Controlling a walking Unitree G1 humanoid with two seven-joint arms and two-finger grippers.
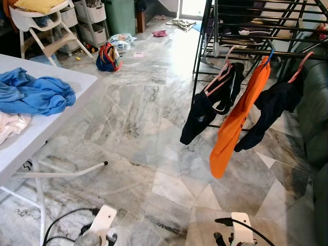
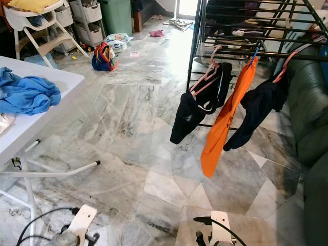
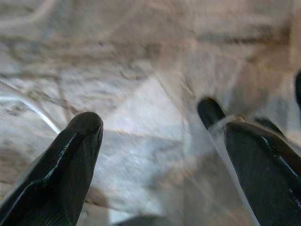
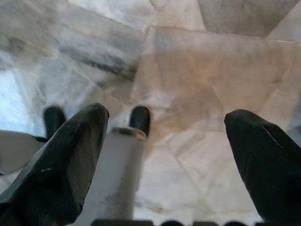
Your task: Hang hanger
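A black drying rack (image 1: pixel 246 31) stands at the right, across the marble floor. From its rail hang a black garment (image 1: pixel 205 110) on a pink hanger (image 1: pixel 221 77), an orange garment (image 1: pixel 238 120) on a blue hanger (image 1: pixel 269 55), and a dark navy garment (image 1: pixel 271 105) on another pink hanger (image 1: pixel 300 66). Both silver arms hang low at the frame's lower edge, the left arm (image 1: pixel 100 225) and the right arm (image 1: pixel 238 233), far from the rack. My left gripper (image 3: pixel 160 129) is open over bare floor. My right gripper (image 4: pixel 168 115) is open too, holding nothing.
A white folding table (image 1: pixel 56 123) at the left carries a blue cloth (image 1: pixel 33 95) and a white cloth (image 1: pixel 10 128). Its leg and a black cable (image 1: pixel 61 220) lie near my left arm. A dark sofa (image 1: pixel 315 118) flanks the rack. A colourful bag (image 1: pixel 108 57) and high chair (image 1: pixel 43 25) stand behind.
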